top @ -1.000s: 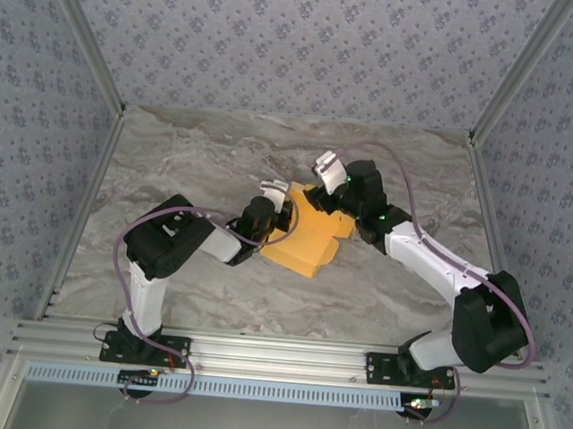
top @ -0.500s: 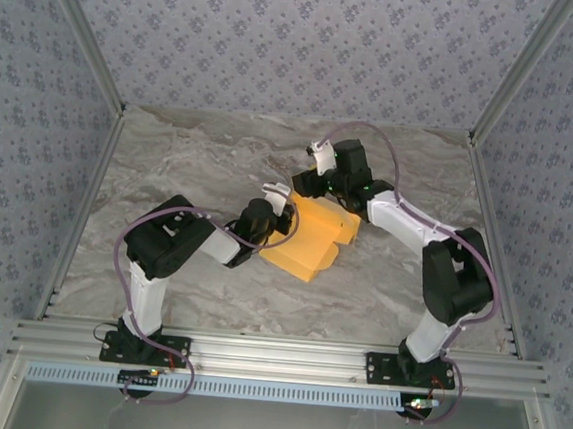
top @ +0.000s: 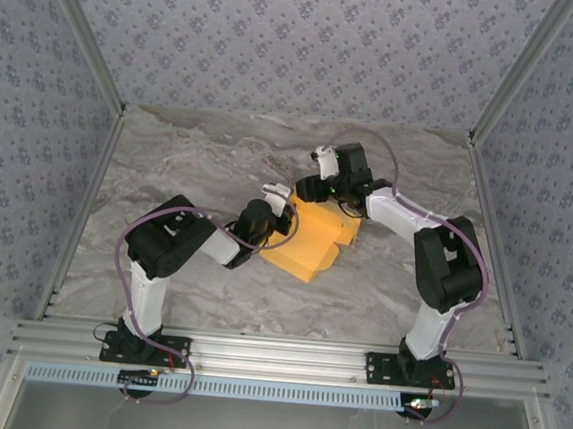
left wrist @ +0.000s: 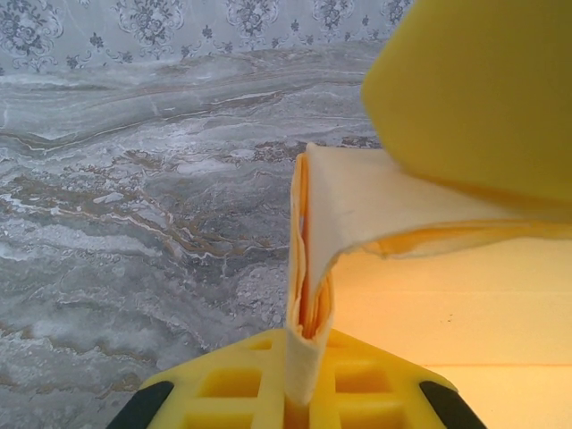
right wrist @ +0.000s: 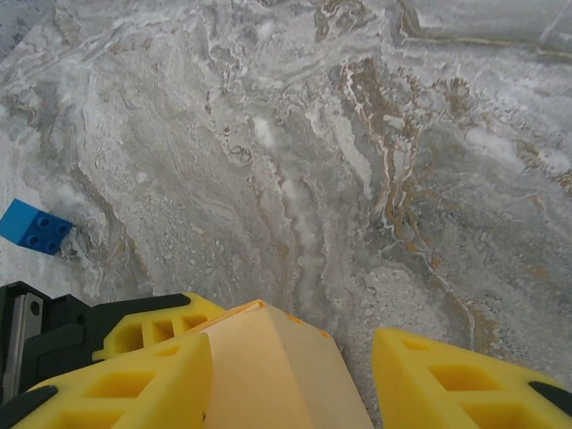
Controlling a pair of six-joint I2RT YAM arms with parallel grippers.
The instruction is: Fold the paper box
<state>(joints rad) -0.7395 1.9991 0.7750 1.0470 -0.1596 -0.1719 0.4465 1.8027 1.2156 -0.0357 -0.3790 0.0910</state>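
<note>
Reaching in from the near-left side of the paper box (top: 309, 242), the left gripper (top: 282, 200) is clamped on a doubled flap at the box's left edge. In its wrist view the yellow fingers (left wrist: 375, 389) pinch the thin, upright fold of cardboard. The rest of the orange-yellow sheet spreads to the right of the fold, one panel curling overhead. The box lies on the marble table (top: 170, 164), partly folded, with panels raised.

At the box's far edge the right gripper (top: 309, 188) hangs over a cardboard corner. Its jaws stand apart: one finger (right wrist: 134, 380) is against the cardboard, the other clear of it with bare marble between. Farther out, a small blue brick (right wrist: 34, 226) rests on the marble, well apart from that corner. Beyond the box stands the patterned wall (top: 301, 45).
</note>
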